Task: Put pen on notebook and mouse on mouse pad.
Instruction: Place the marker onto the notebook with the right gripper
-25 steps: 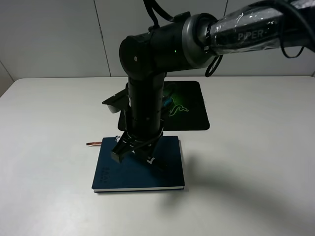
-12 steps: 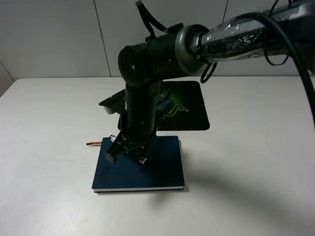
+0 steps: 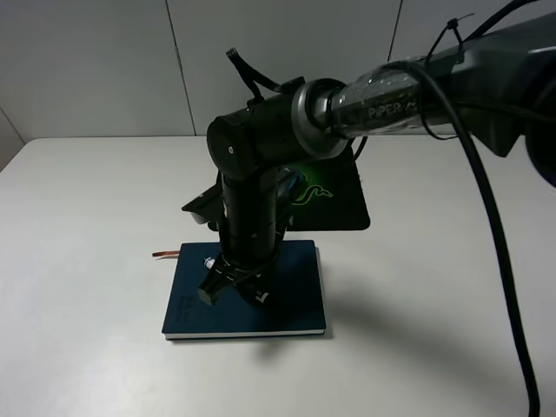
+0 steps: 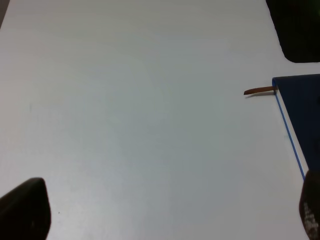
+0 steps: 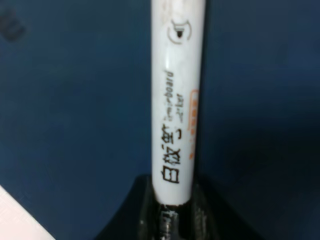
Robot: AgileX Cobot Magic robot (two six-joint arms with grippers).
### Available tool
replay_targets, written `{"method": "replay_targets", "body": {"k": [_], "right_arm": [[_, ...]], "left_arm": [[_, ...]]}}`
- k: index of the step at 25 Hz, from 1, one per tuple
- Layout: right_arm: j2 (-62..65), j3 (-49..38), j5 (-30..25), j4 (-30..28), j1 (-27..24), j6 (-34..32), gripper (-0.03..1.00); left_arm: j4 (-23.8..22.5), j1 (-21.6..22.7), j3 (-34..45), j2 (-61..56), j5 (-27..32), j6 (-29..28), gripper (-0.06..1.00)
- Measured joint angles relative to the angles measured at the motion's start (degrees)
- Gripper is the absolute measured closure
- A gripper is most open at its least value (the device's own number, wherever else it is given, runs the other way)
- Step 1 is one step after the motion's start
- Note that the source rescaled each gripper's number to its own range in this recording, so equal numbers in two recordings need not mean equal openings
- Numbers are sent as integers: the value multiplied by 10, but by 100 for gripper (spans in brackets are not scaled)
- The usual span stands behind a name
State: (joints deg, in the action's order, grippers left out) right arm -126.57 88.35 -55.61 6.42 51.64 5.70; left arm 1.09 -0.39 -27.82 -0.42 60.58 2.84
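Now lower than a second ago, the right arm's fingers [image 5: 170, 210], clamped on the pen [image 5: 178, 100], hover just above the notebook [image 3: 295, 300]; release seems imminent. Left fingers [image 4: 165, 210] gape empty over the counter [image 4: 125, 100].

The pen [image 5: 177, 100] looks like smooth, glossy white plastic with black print, lying close over the notebook [image 3: 295, 300], whose dark blue cover reads as matt and faintly textured, with a thin brown ribbon [image 3: 165, 254] of cloth poking out at its corner. Beyond the notebook the mouse pad [image 3: 343, 200] is a dull black mat with a bright green logo. Around the notebook the table [image 3: 87, 226] is plain, smooth, matt white.
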Motion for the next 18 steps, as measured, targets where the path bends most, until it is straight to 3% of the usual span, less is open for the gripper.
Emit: {"method": "replay_targets", "body": {"k": [11,13,16,18], "right_arm": [[0,0,0,-3,0,1,93],[0,0,0,-4,0,1,78],[0,0,0,-1,0,0,27],[0,1,0,1,1,-6,8]], "left_arm": [[0,0,0,0,0,0,-6],[0,0,0,0,0,0,-6],[0,0,0,0,0,0,-6],[0,0,0,0,0,0,-6]]}}
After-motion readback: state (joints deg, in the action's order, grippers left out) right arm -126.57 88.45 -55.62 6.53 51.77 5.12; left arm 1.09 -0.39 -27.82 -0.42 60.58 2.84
